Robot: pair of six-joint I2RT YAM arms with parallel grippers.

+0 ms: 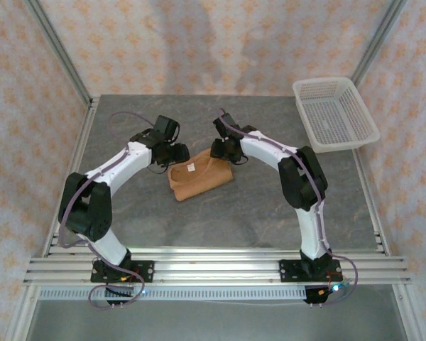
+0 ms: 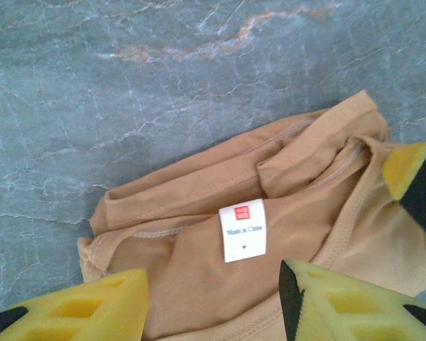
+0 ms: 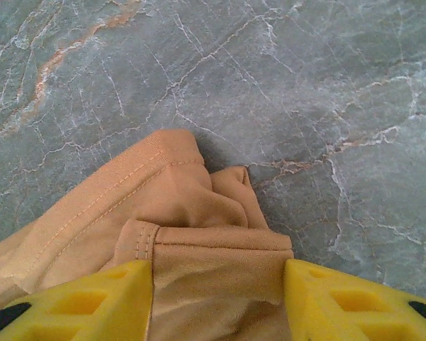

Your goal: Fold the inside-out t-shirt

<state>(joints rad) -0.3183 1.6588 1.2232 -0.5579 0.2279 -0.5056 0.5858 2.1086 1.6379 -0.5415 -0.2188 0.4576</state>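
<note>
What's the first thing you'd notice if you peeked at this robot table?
A bunched-up orange-tan cloth t-shirt lies in the middle of the grey marbled table, with its small white neck label showing. The left gripper and the right gripper, both with yellow fingers spread open, hang over it from either side. A white plastic mesh basket sits at the far right corner.

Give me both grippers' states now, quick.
Left gripper: open, over the shirt, holding nothing.
Right gripper: open, straddling the shirt, holding nothing.
</note>
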